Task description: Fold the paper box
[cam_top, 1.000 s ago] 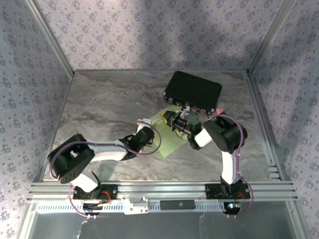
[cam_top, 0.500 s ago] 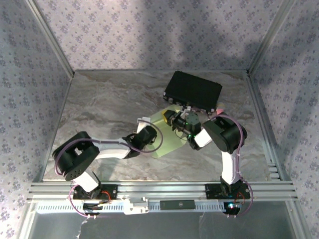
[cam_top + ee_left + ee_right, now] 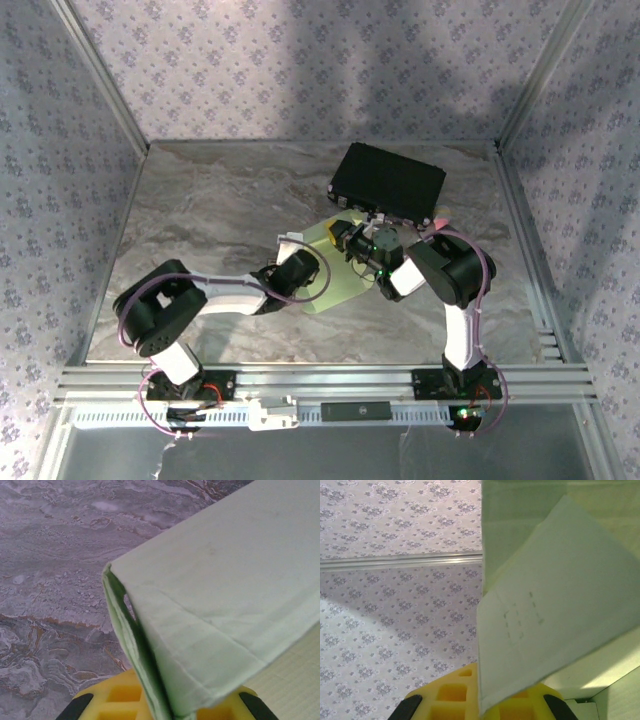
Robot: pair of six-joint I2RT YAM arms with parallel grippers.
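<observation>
The left jaws and right jaws each pinch shut on an edge of the paper box (image 3: pixel 225 580) (pale green card) near the middle of the desk (image 3: pixel 220 200), likely steadying it for creasing.

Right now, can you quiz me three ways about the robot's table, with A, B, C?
1. Where is the black box? A) beyond the paper box B) by the arm bases C) under the table
2. What colour is the paper box? A) red B) pale green C) blue
3. What is the right gripper doing? A) wide open B) shut on the paper box C) holding the black box
Answers: 1 A, it sits farther back; 2 B, it looks pale green; 3 B, its fingers pinch it.
</observation>
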